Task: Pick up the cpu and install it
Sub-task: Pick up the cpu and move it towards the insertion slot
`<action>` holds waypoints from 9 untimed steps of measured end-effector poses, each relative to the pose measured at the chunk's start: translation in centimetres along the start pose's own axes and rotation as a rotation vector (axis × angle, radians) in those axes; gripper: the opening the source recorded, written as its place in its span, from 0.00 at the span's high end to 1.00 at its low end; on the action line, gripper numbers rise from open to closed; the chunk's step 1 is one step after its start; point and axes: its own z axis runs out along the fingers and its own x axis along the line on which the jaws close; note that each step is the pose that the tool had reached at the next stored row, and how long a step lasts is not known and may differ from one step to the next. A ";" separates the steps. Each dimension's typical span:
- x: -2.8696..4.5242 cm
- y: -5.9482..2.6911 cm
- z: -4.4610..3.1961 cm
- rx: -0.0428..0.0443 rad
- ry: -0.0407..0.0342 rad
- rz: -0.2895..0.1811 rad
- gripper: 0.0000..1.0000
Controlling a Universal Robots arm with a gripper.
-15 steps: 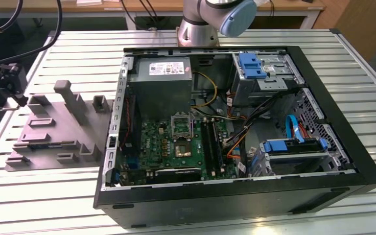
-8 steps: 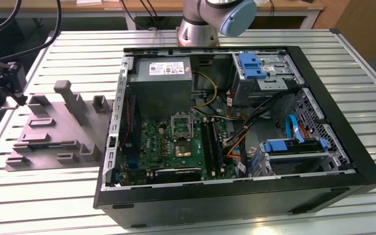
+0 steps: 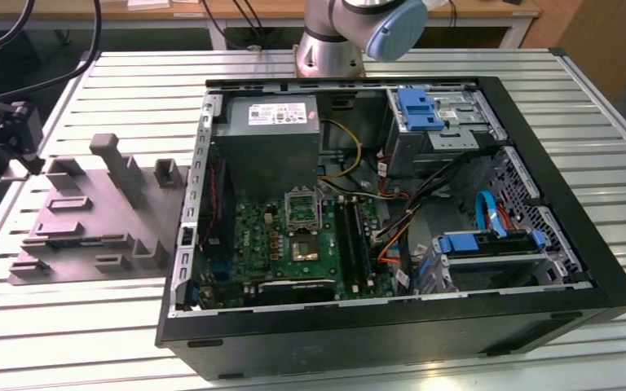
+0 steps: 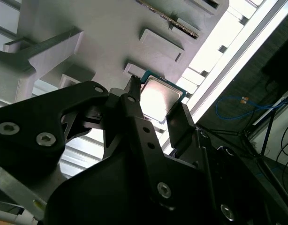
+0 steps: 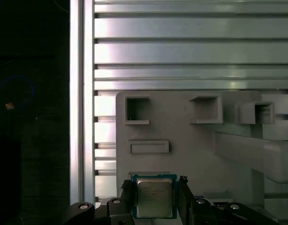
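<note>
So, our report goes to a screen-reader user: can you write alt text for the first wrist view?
A black gripper straddles the cpu, a small silvery square chip, over a grey moulded fixture. Beyond the fixture runs a ribbed aluminium table.

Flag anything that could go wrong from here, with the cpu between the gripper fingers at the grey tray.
1. The gripper seems shut on the cpu by its thin edges alone, so the chip could slip or tilt.
2. Raised blocks of the grey tray stand close by; a sideways move might clip them.
3. In the exterior view, the socket sits between the power supply and loose cables, so clearance looks tight.
</note>
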 end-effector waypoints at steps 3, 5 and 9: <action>0.00 0.01 -0.18 -0.0001 -0.0001 0.000 0.53; -0.01 0.01 -0.33 0.0000 0.0000 0.000 0.53; -0.01 0.02 -0.55 -0.0001 -0.0001 0.000 0.53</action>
